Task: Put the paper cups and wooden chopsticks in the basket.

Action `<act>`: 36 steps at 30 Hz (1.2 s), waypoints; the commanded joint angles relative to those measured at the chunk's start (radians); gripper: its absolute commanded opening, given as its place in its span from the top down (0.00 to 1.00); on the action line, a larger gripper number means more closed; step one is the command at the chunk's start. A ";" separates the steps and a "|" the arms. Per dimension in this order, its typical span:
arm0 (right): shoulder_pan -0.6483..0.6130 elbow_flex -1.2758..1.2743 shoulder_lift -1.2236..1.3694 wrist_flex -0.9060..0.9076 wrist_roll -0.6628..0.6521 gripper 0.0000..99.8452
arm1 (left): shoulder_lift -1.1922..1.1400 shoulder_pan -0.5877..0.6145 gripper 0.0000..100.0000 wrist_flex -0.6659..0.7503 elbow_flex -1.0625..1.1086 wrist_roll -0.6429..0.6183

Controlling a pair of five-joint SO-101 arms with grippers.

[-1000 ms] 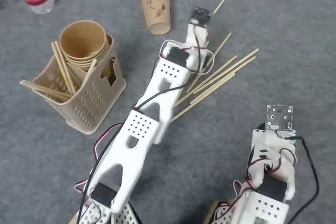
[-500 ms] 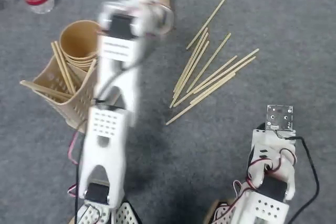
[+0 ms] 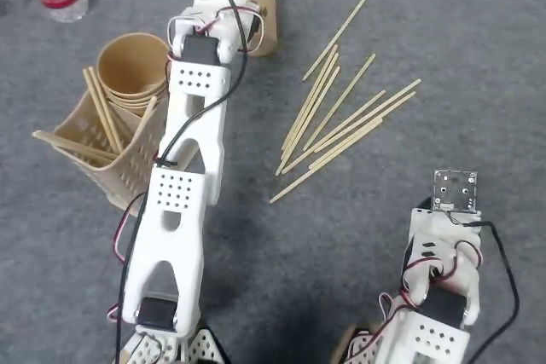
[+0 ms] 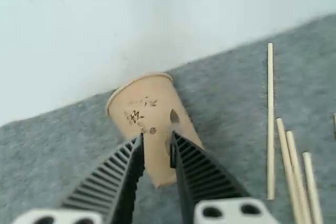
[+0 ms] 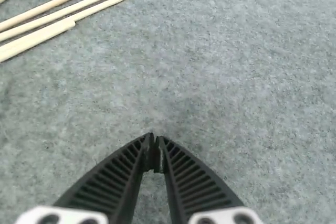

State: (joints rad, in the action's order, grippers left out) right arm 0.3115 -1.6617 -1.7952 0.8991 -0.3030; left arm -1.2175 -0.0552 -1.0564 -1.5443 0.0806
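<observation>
The left arm [image 3: 183, 202] and right arm [image 3: 439, 296] are white, with round-hole grids, black motors and red, black and white cables. The left claw [image 4: 156, 142] and right claw [image 5: 155, 142] are black and ribbed.

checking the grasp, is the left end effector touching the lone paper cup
Cannot tell: left wrist view has the left end effector overlapping the paper cup, depth unclear.

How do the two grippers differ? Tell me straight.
The left gripper is open with a narrow gap; the right gripper is shut. The left gripper points at the paper cup by the wall; the right gripper hangs over the carpet near the chopsticks. Both have black ribbed fingers.
</observation>
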 commanded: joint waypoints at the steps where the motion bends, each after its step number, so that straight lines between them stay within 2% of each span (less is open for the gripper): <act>1: -0.005 0.003 -0.013 -0.024 0.012 0.99 | -0.018 -0.008 0.92 0.009 0.010 0.018; 8: -0.038 -0.002 -0.013 -0.021 -0.031 0.99 | -0.126 -0.005 0.92 0.009 0.019 0.115; 12: -0.050 -0.003 -0.013 -0.018 -0.048 0.99 | -0.166 0.021 0.92 0.164 0.019 0.129; 17: -0.050 -0.006 -0.013 -0.018 -0.051 0.99 | -0.149 0.026 0.92 0.295 0.024 0.011; 25: -0.051 -0.015 -0.013 -0.025 -0.051 0.98 | -0.203 -0.023 0.92 0.445 0.042 0.015; 28: -0.051 -0.015 -0.013 -0.025 -0.051 0.98 | -0.215 -0.025 0.92 0.511 0.111 0.061; 34: -0.048 -0.017 -0.013 -0.025 -0.051 0.98 | -0.213 -0.018 0.92 0.508 0.199 0.140; 36: -0.048 -0.017 -0.013 -0.025 -0.051 0.98 | -0.213 -0.015 0.92 0.459 0.205 0.170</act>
State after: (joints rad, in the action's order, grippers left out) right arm 0.2670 -1.6632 -1.7952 0.8930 -0.3414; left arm -1.4523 -0.0721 -0.5608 -1.3449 0.1987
